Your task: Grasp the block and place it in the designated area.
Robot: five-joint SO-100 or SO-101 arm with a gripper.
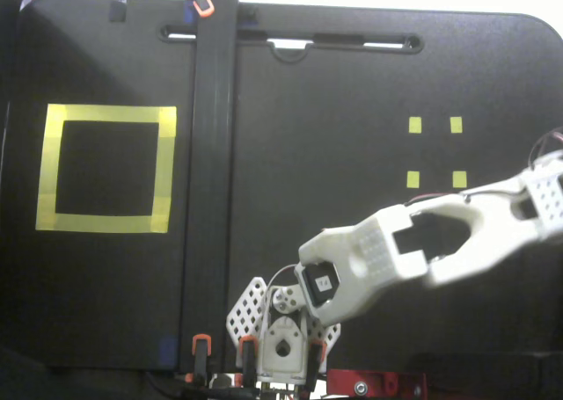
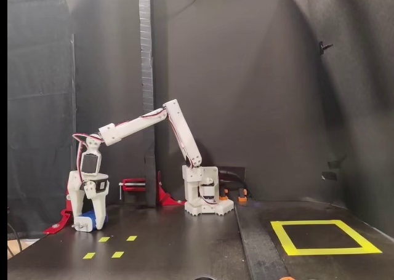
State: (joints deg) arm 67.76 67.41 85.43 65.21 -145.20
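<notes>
The designated area (image 2: pixel 324 237) encloses only bare black surface.

A black tabletop (image 1: pixel 352 268) sits before dark grey backdrop walls (image 2: pixel 258 89). A vertical dark post (image 2: pixel 146 77) rises behind the table. Bright light shows past the tabletop's far edge.
</notes>
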